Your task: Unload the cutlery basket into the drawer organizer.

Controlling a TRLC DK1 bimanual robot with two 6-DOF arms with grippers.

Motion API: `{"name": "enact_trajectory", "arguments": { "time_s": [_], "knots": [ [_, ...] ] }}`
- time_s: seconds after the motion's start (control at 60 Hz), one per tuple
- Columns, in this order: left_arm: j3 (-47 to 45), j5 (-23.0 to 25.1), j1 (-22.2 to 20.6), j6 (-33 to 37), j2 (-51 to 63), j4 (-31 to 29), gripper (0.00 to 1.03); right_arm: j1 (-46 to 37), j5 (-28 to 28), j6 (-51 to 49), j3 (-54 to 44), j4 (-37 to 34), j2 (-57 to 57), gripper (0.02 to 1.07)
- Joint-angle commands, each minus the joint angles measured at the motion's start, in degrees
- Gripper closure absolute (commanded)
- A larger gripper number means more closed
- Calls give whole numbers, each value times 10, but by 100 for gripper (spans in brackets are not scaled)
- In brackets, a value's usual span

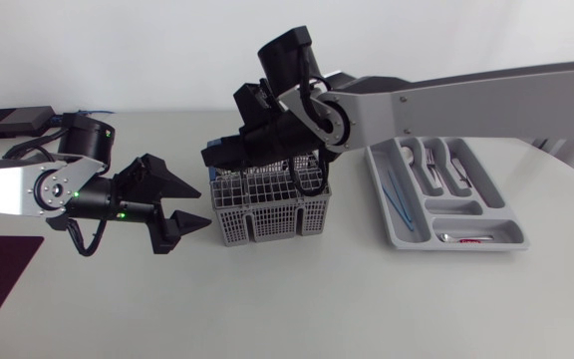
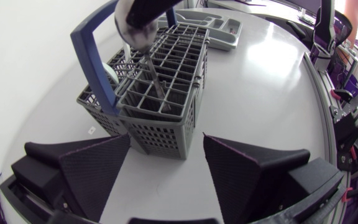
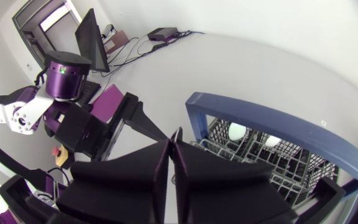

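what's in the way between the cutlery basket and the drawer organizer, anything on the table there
Nothing visible lies on the table between the cutlery basket and the drawer organizer. Only the right arm passes above that gap.

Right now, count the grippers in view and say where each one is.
2. The left gripper, open, sits beside the cutlery basket, opposite the drawer organizer. The right gripper is over the basket, shut on a utensil in it.
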Motion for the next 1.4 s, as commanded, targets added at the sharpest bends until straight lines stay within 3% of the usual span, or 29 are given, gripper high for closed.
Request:
{"name": "enact_trajectory", "arguments": {
  "time_s": [0.0, 0.583, 0.833, 1.1, 1.383],
  "knots": [
    [12, 4, -6, -5, -5, -6, 6, 4, -5, 2, -18, 2, -20, 101],
    [9, 4, -8, -5, -6, -7, 6, -5, -50, 16, -65, 52, -129, 101],
    [10, 4, -7, -5, -14, -18, 6, -53, 1, -19, -117, -11, -252, 101],
    [11, 4, -4, -3, -44, -52, 6, -182, 89, -115, -250, -79, -379, 101],
    [5, 4, -15, -8, -69, -69, 6, -357, 102, -202, -386, -70, -409, 101]
  ]
}}
